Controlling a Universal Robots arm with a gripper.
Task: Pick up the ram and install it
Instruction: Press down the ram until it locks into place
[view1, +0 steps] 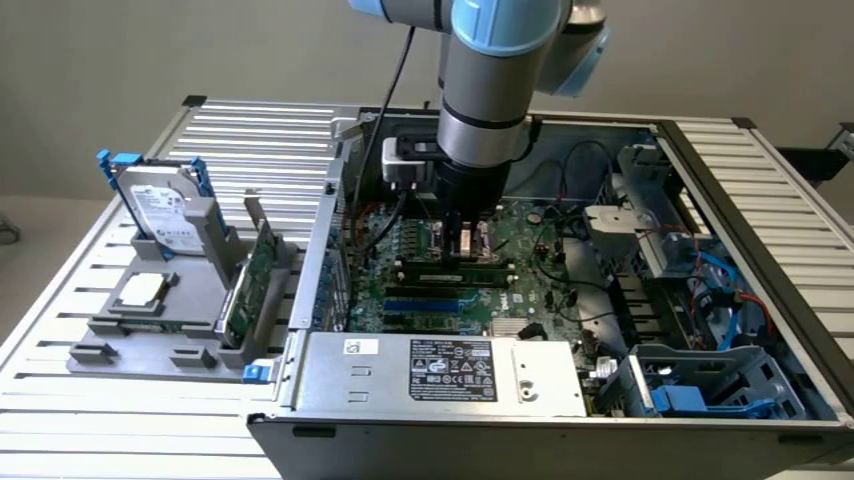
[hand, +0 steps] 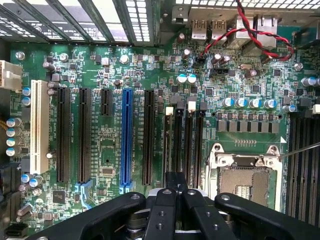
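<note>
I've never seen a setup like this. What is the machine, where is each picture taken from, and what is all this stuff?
The blue-grey column is a robot arm reaching into an open computer case on a slatted metal table. The exterior view looks from outside. The wrist view looks down from the arm onto the green motherboard. The arm's tool hangs low over the black memory slots. I cannot make out what it holds, if anything. Beside the case, a grey stand carries a hard drive and an expansion card.
</note>
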